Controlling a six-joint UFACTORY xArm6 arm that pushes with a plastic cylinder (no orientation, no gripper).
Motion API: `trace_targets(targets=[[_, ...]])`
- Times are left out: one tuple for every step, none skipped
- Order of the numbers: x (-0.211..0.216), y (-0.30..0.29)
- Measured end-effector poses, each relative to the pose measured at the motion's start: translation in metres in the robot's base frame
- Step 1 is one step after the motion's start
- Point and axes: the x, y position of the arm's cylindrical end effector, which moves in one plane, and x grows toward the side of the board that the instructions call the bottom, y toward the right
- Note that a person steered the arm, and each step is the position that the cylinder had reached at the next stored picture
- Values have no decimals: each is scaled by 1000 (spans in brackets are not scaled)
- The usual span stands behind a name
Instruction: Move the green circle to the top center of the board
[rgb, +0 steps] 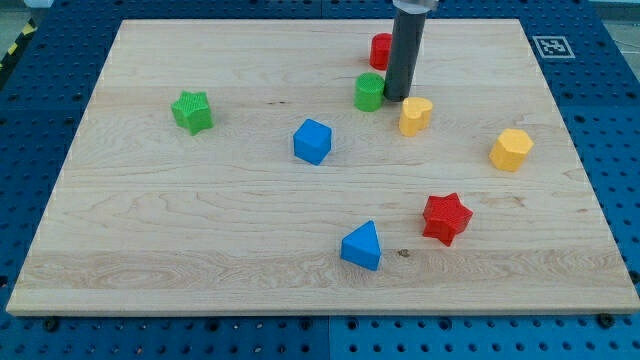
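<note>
The green circle sits in the upper middle of the wooden board, a little right of centre. My tip rests on the board right beside it, at its right edge, seemingly touching. A red block lies just above, partly hidden behind the rod. A yellow heart-shaped block lies just to the right and below my tip.
A green star lies at the left. A blue cube is near the centre. A yellow hexagon is at the right. A red star and a blue triangle lie lower down.
</note>
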Motion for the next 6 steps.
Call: trace_targets(targets=[[2, -5], [2, -5], [9, -6], [12, -6], [13, -8], [18, -8]])
